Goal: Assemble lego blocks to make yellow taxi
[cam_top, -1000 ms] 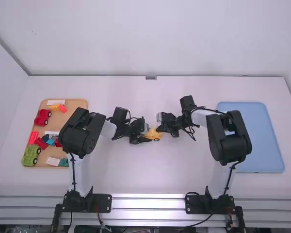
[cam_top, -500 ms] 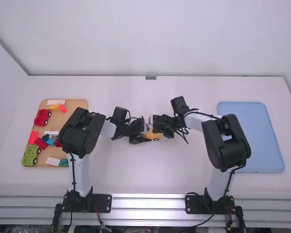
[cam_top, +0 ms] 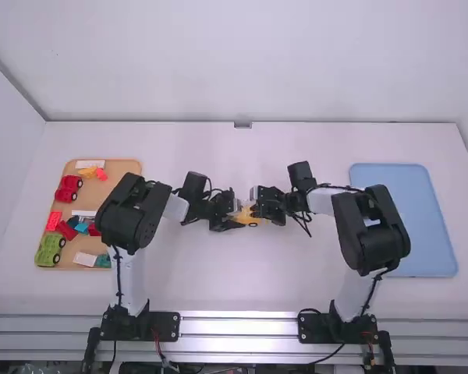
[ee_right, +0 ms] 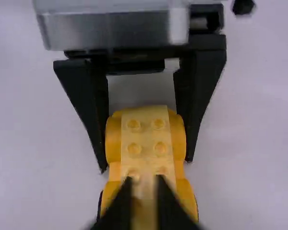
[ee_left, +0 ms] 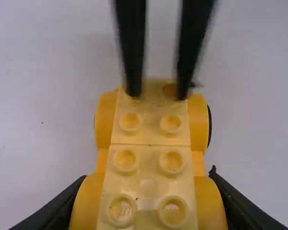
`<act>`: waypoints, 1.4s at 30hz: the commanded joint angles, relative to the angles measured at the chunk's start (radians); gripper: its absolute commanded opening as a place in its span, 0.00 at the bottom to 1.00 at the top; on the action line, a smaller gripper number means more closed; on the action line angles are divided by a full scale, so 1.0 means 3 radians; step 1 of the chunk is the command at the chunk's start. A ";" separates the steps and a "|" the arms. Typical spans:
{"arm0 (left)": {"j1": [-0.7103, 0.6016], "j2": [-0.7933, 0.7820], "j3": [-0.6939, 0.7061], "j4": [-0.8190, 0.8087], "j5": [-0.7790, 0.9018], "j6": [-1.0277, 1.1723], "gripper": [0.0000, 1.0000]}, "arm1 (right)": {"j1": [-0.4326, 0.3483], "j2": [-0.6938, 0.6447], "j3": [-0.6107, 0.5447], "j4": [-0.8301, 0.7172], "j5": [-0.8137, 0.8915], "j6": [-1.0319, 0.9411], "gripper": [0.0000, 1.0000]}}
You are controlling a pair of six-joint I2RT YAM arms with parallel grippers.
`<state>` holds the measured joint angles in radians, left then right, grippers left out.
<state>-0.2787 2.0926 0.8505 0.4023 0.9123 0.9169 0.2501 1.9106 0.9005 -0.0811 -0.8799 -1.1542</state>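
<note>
The yellow car body (cam_top: 252,221) is near the middle of the table, between the two grippers. Around its left end my left gripper (cam_top: 235,214) is shut; in the left wrist view it shows wheel arches and a pale yellow studded top (ee_left: 149,158), with my left gripper (ee_left: 146,211) along its sides. Over the car's right end is my right gripper (cam_top: 257,207). Its fingers, a gap between them, overlap the end studs in the left wrist view; in the right wrist view my right gripper (ee_right: 144,203) is blurred over the pale top (ee_right: 147,129). Contact there cannot be told.
On the left, a tan tray (cam_top: 130,168) holds red cars (cam_top: 69,188), a green car (cam_top: 50,249) and several loose blocks, partly behind the left arm. A blue tray (cam_top: 405,218) lies flat on the right side.
My right gripper first shifted left over the car, then back a little to the right. The left arm and the car have stayed almost in place.
</note>
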 commanded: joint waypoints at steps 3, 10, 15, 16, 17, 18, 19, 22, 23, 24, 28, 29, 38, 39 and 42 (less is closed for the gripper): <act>0.0010 0.0085 -0.0045 -0.0006 -0.0042 0.0024 0.53 | -0.0123 -0.0408 -0.0010 0.0052 -0.0122 0.0000 0.89; 0.0018 0.0000 0.0038 -0.0168 -0.0046 -0.0036 0.99 | -0.0137 -0.0568 0.0004 0.0373 -0.0064 0.0540 0.99; 0.0169 -0.0415 0.0150 -0.0804 -0.0046 -0.0036 0.99 | -0.0080 -0.0568 0.0163 0.0495 0.0051 0.0997 0.99; 0.0240 -0.0587 0.0205 -0.1073 -0.0052 -0.0037 0.99 | -0.0048 -0.0568 0.0228 0.0496 0.0075 0.1072 0.99; 0.0304 -0.0732 0.0251 -0.1306 -0.0050 -0.0037 0.99 | -0.0022 -0.0568 0.0286 0.0491 0.0075 0.1136 0.99; 0.0354 -0.0844 0.0289 -0.1483 -0.0050 -0.0037 0.99 | -0.0003 -0.0568 0.0332 0.0488 0.0071 0.1184 0.99; 0.0385 -0.0914 0.0310 -0.1583 -0.0051 -0.0037 0.99 | 0.0009 -0.0568 0.0362 0.0486 0.0070 0.1216 0.99; 0.0614 -0.1361 0.0479 -0.2205 -0.0058 -0.0037 0.99 | 0.0100 -0.0568 0.0582 0.0462 0.0066 0.1420 0.99; 0.0624 -0.1381 0.0488 -0.2228 -0.0064 -0.0038 0.99 | 0.0107 -0.0568 0.0596 0.0453 0.0064 0.1424 0.99; 0.0716 -0.1553 0.0554 -0.2424 -0.0173 -0.0052 0.99 | 0.0151 -0.0568 0.0702 0.0367 0.0041 0.1427 0.99; 0.0900 -0.2032 0.0612 -0.2513 -0.0918 -0.0813 0.99 | 0.0294 -0.0568 0.1013 0.0065 0.0041 0.1419 0.99; 0.0927 -0.2139 0.0612 -0.2510 -0.1124 -0.0993 0.99 | 0.0338 -0.0568 0.1105 -0.0028 0.0046 0.1413 0.99; 0.1133 -0.3085 0.0609 -0.2633 -0.2401 -0.2291 0.99 | 0.0652 -0.0568 0.1666 -0.0268 0.0043 0.1598 0.99; 0.1174 -0.3168 0.0609 -0.2641 -0.2488 -0.2408 0.99 | 0.0684 -0.0568 0.1703 -0.0270 0.0046 0.1620 0.99; 0.1288 -0.3330 0.0609 -0.2705 -0.2733 -0.2665 0.99 | 0.0762 -0.0565 0.1775 -0.0271 0.0085 0.1682 0.99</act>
<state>0.0845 1.1206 1.0241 -0.4011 0.2077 0.2546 0.4683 1.7565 1.3994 -0.1596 -0.8532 -0.6796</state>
